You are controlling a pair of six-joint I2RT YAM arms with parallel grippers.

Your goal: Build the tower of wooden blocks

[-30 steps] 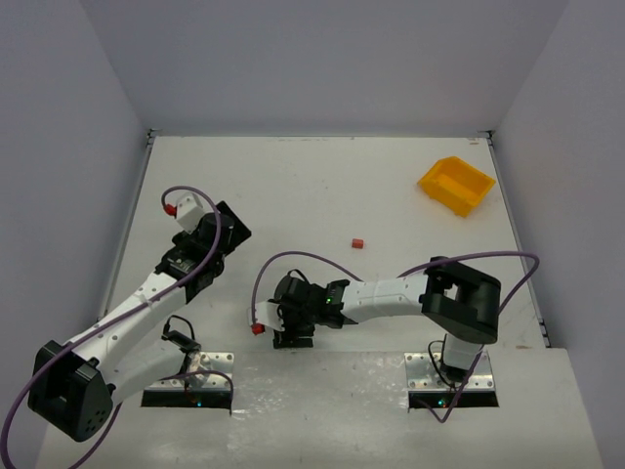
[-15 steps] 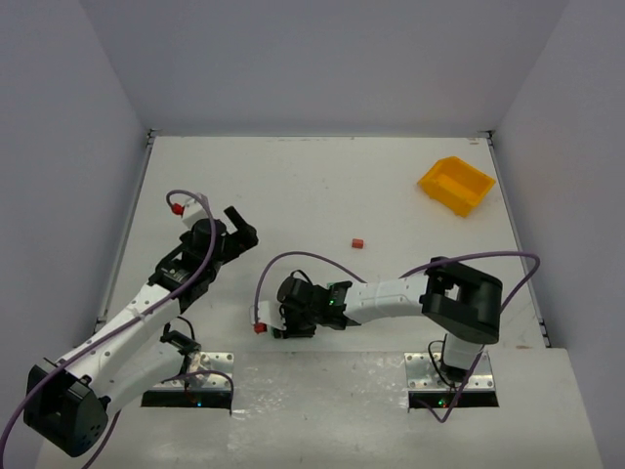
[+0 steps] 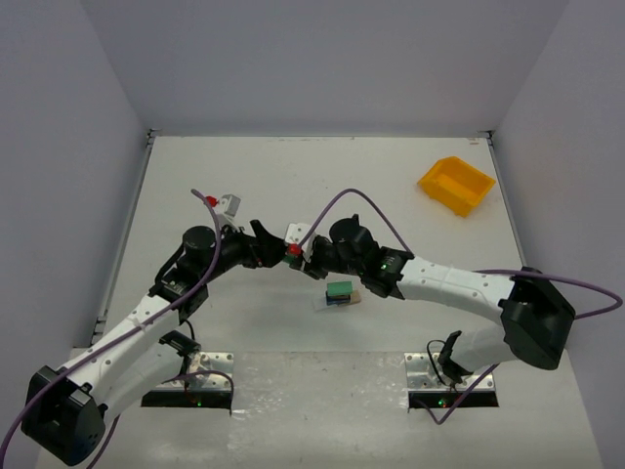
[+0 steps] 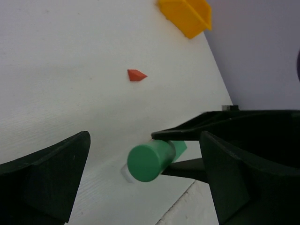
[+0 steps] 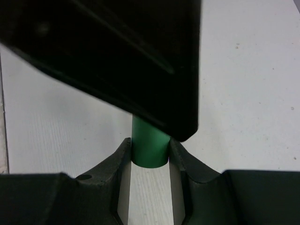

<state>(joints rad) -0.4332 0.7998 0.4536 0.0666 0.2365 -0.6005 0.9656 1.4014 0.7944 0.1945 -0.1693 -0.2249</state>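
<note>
Your right hand point(image 5: 150, 151) is clamped on the green cylinder point(image 5: 149, 139), and its two fingers grip only the near end of it. The rest of the cylinder sticks out free, above the counter point(image 3: 293, 186). Your left hand point(image 4: 145, 136) faces it with the jaws wide apart, one finger on each side of the free end, and it does not touch the cylinder.

The first danger is the closeness of the two hands. In the right wrist view the body of the left hand hangs just over the cylinder, so a small move forward can make the hands hit each other.

The second danger is the short grip. If the left hand closes off-centre, it can push the cylinder sideways and lever it out of the right fingers. If you open the right hand before the left one has really closed, the piece can fall, and because it is round it will probably roll away.

The third danger is further out. The started stack point(image 3: 339, 291), green on blue on a pale plank, stands just beside the right forearm. A low sweep of that arm or its purple cable point(image 3: 576, 293) can knock it over. The red wedge point(image 4: 136, 75) lies well apart and seems safe.
</note>
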